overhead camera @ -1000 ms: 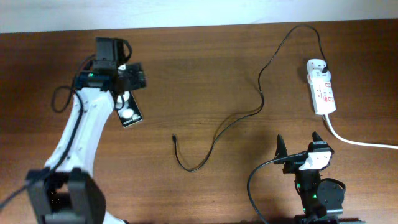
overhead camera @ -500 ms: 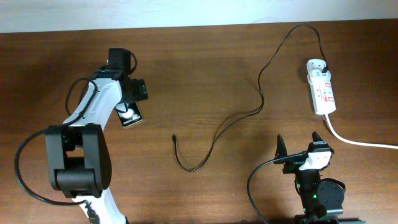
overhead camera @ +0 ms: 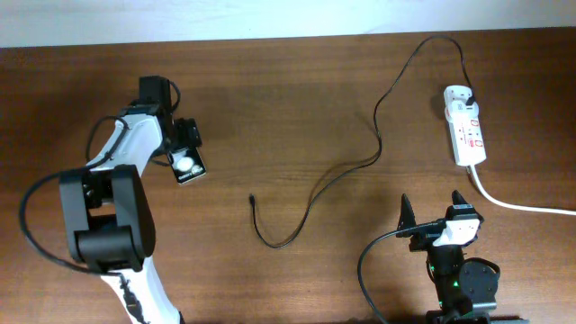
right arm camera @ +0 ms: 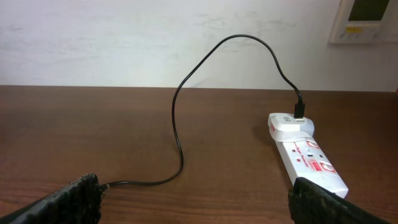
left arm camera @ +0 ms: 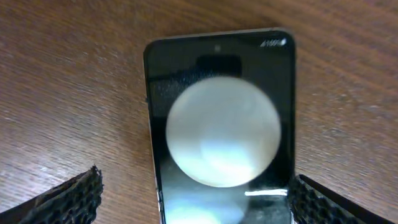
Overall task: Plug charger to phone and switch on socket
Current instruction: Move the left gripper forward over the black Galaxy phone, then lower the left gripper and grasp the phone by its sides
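Observation:
The black phone (overhead camera: 186, 163) lies flat on the wooden table at the left, one white round blob showing on its face. My left gripper (overhead camera: 184, 137) hovers open over its far end. In the left wrist view the phone (left arm camera: 221, 124) fills the gap between the fingertips (left arm camera: 68, 196), and nothing is gripped. The charger's thin black cable (overhead camera: 378, 135) runs from its plug in the white socket (overhead camera: 467, 130) to a loose connector tip (overhead camera: 251, 199) mid-table. My right gripper (overhead camera: 432, 209) stands open near the front edge, apart from the cable. In the right wrist view the socket (right arm camera: 308, 158) is ahead to the right.
A thick white cord (overhead camera: 522, 205) leaves the socket's near end and runs off the right edge. The charger cable (right arm camera: 180, 124) arches up off the table in the right wrist view. A pale wall stands behind the table's far edge.
My left arm has folded back and its gripper has come down over the phone. Phone, cable and right arm have not moved.

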You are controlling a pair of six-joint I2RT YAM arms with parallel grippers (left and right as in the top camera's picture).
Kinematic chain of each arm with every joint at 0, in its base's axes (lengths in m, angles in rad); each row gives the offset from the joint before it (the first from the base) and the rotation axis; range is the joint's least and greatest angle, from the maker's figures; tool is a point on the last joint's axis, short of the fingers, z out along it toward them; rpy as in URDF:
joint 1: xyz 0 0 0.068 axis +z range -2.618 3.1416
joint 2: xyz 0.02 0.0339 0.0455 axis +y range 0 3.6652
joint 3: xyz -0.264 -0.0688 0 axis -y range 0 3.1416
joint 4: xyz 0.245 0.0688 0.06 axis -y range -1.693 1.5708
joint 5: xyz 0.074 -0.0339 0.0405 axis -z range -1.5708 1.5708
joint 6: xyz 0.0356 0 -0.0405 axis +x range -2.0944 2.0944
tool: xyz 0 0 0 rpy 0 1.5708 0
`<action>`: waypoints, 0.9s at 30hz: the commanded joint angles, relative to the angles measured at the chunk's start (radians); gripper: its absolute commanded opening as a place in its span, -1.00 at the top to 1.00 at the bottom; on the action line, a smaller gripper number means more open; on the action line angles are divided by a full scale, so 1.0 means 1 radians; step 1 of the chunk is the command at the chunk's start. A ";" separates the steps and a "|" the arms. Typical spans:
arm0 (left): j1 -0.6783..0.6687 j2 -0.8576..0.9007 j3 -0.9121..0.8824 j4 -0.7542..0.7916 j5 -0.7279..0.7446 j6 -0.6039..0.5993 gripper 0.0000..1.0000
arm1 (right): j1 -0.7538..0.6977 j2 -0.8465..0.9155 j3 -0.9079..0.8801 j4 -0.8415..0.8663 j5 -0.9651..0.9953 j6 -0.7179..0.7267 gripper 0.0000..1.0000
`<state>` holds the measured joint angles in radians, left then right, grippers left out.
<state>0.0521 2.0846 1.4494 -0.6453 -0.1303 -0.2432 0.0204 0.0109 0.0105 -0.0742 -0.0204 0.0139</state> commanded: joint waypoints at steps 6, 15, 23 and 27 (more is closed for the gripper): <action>0.003 0.042 -0.005 0.002 0.010 0.013 -0.98 | 0.006 -0.007 -0.005 -0.004 -0.010 -0.006 -0.97; 0.003 0.042 -0.005 0.013 0.010 0.013 -0.98 | 0.006 -0.007 -0.005 -0.004 -0.010 -0.006 -0.97; 0.003 0.042 -0.005 0.011 0.010 0.013 -0.98 | 0.006 -0.007 -0.005 -0.004 -0.010 -0.006 -0.97; 0.003 0.042 -0.005 0.004 0.010 0.012 -0.98 | 0.006 -0.007 -0.005 -0.004 -0.010 -0.006 -0.97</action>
<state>0.0528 2.0892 1.4498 -0.6350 -0.1230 -0.2432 0.0204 0.0113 0.0105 -0.0742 -0.0204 0.0135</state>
